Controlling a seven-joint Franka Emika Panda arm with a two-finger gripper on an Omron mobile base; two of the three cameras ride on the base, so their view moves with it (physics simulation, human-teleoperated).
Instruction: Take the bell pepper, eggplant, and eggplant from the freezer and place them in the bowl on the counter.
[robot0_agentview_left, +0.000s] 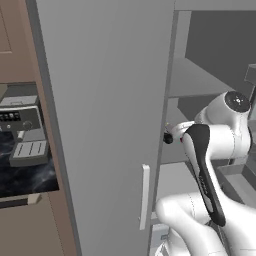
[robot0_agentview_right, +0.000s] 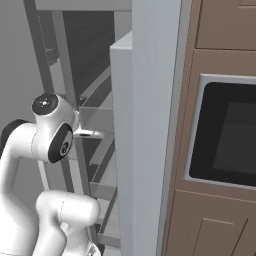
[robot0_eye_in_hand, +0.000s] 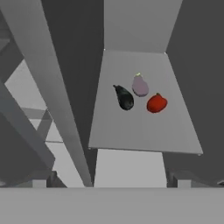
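Where the hand view looks along the gripper, we see two small grey finger tips at the bottom corners of the frame, far apart, so the jaws stand wide with nothing between them. Beyond them lies a flat grey shelf (robot0_eye_in_hand: 131, 127) inside the freezer (robot0_agentview_left: 110, 100), and on it, above the frame's centre, three things sit close together: a dark eggplant (robot0_eye_in_hand: 124, 98) on the left, a pale purple eggplant (robot0_eye_in_hand: 140, 85) just above and right of it, and a red bell pepper (robot0_eye_in_hand: 156, 103) at the right. The dark eggplant and the pale one look to be touching or nearly so; the pepper lies just beside them. Neither base view shows these vegetables. In the left base view, the white arm (robot0_agentview_left: 210, 165) rises at the lower right and reaches into the open freezer, whose flat grey door fills the middle of the frame, with its slim white handle (robot0_agentview_left: 144, 196) low down. Farther off at the left edge, that view gives us the black marbled counter (robot0_agentview_left: 30, 175) and a grey coffee machine (robot0_agentview_left: 25, 130) on it; its small panel markings are too blurred to read. The right base view shows taupe cabinets (robot0_agentview_right: 220, 220) at the right and a dark built-in oven window (robot0_agentview_right: 227, 135). We can read no writing anywhere.
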